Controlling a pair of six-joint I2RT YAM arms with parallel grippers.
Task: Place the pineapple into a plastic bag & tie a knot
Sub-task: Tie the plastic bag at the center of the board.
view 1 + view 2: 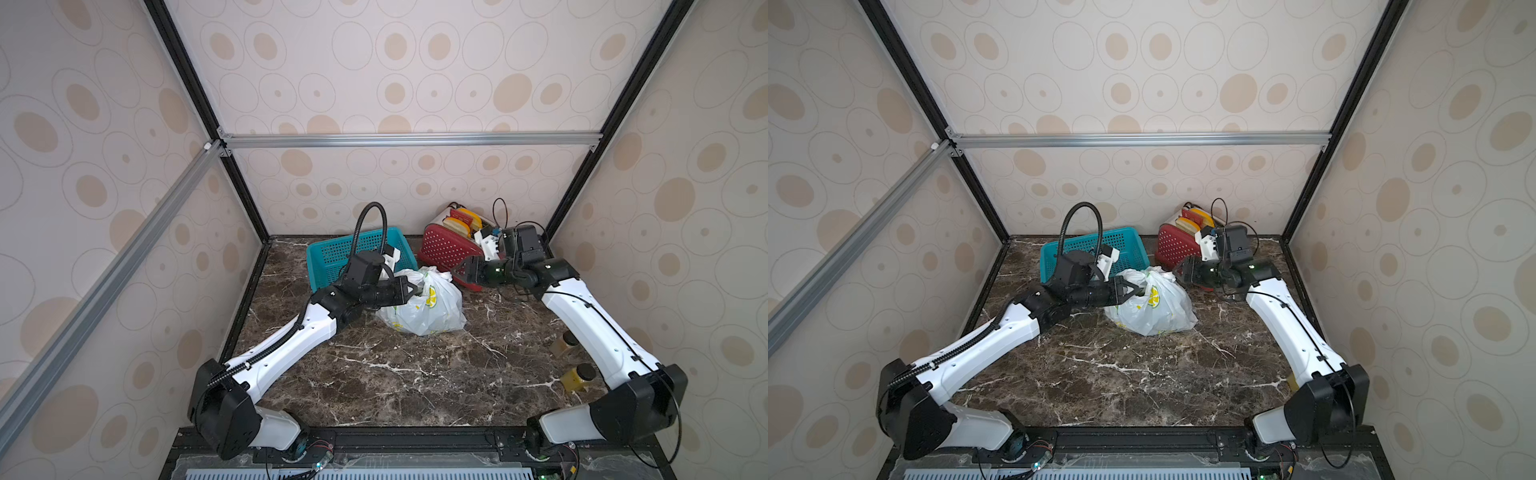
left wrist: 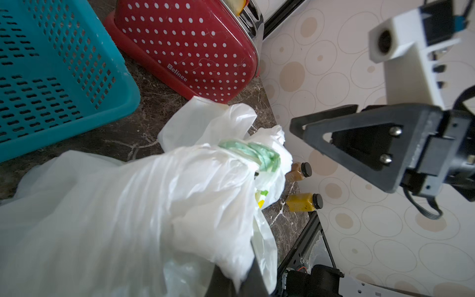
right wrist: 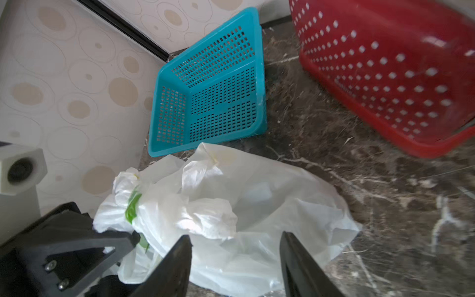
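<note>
Counted on the dark marble tabletop [image 1: 395, 374]: one plastic bag [image 1: 428, 307], one teal basket [image 1: 332, 253], one red toaster [image 1: 444, 247] with white dots, and two black-capped bottles of amber liquid. Farther bottle [image 1: 567, 343] and nearer bottle [image 1: 579, 376] both standing at the right wall, close beside the right arm [image 1: 590, 316]. Two arms in all, counting the left arm [image 1: 291, 345], each ending in one gripper. Slices standing in the toaster's top, too small to count.

Bag: sits bulging near the table's middle in both top views, just in front of the basket and the toaster, well apart from the bottles. White and translucent, one yellow lemon-slice print facing up. Contents veiled by the film, not nameable. Top gathered into one twisted neck [image 2: 250, 154] crossed by a green-printed band; whether tied fast, impossible to tell.

Left gripper [image 1: 411, 291]: jaws pressed together on a fold of the bag's upper plastic, film draped over the fingers in the left wrist view.

Right gripper [image 3: 236, 236]: jaws spread wide with nothing between them, hanging over the bag on its toaster side. Tips close to the bag's top in both top views; touching or not, unclear.
</note>
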